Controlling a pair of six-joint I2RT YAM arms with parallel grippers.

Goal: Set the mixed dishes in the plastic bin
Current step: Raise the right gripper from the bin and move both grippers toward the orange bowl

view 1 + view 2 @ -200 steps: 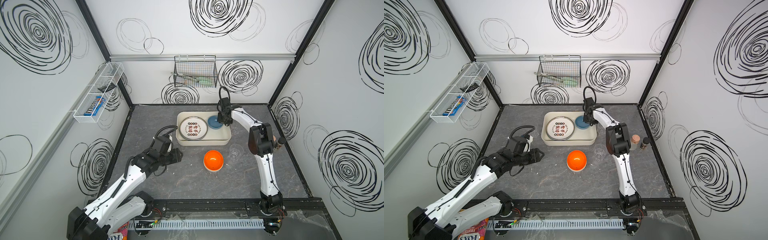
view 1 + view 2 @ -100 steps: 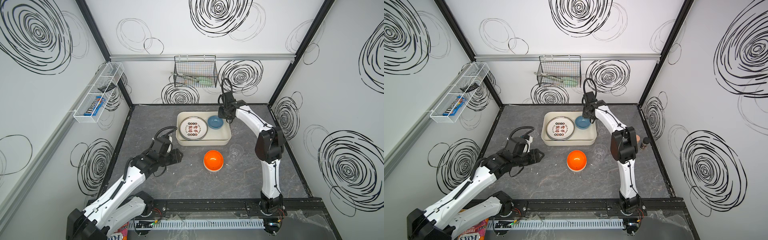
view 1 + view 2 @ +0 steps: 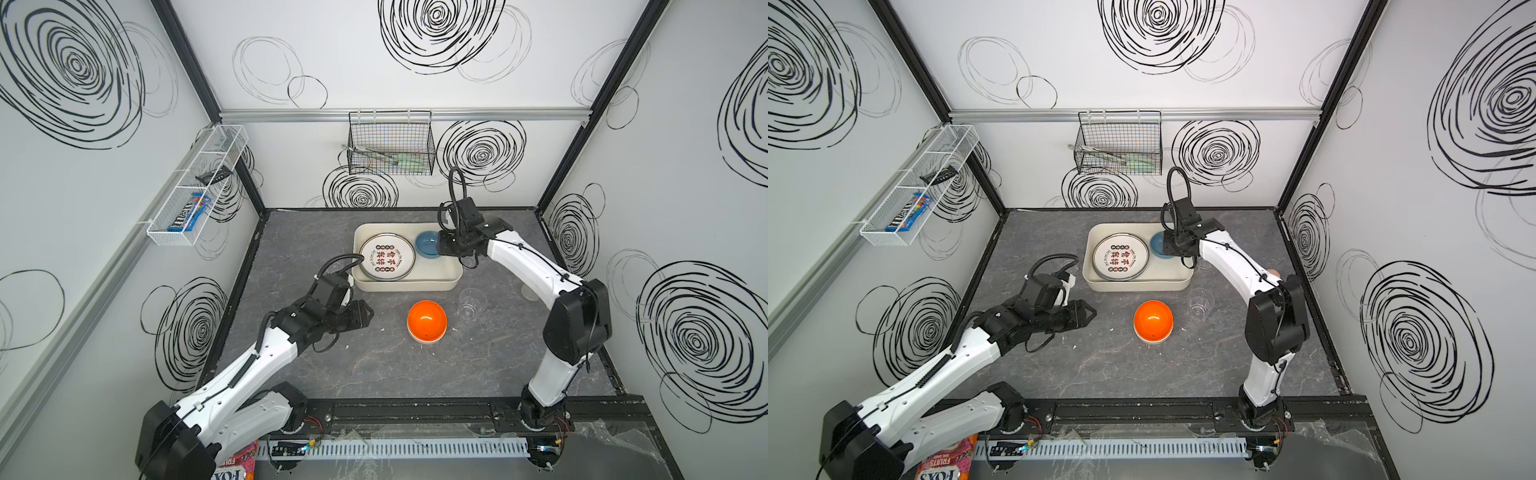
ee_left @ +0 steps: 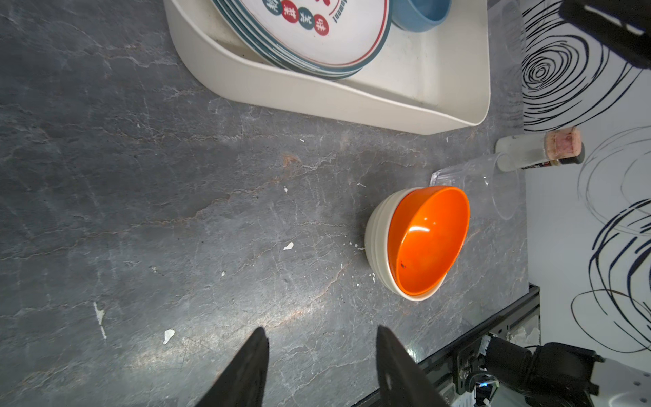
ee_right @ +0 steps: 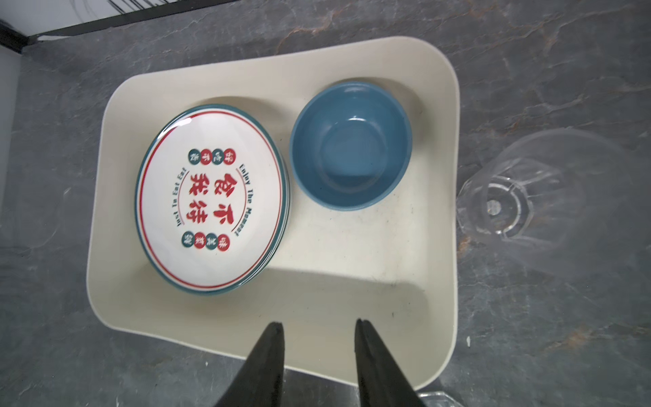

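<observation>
With the blue bowl (image 5: 350,146) resting in the plastic bin (image 5: 352,299) beside the plates (image 5: 211,197), the right end effector (image 5: 317,326) hangs spread and empty, the left end effector (image 4: 318,331) spread toward the orange bowl (image 4: 428,239).

Bright even light, soft shadows, glare inside orange bowl (image 4: 428,243)

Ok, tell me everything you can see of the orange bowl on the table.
The orange bowl is round, glossy, plastic-looking, mouth up, empty but for a dark speck. It sits nested, slightly askew, in a ribbed cream bowl on the grey table, outside the plastic bin. A clear cup stands close by. The left pincer is open, short of it.
</observation>
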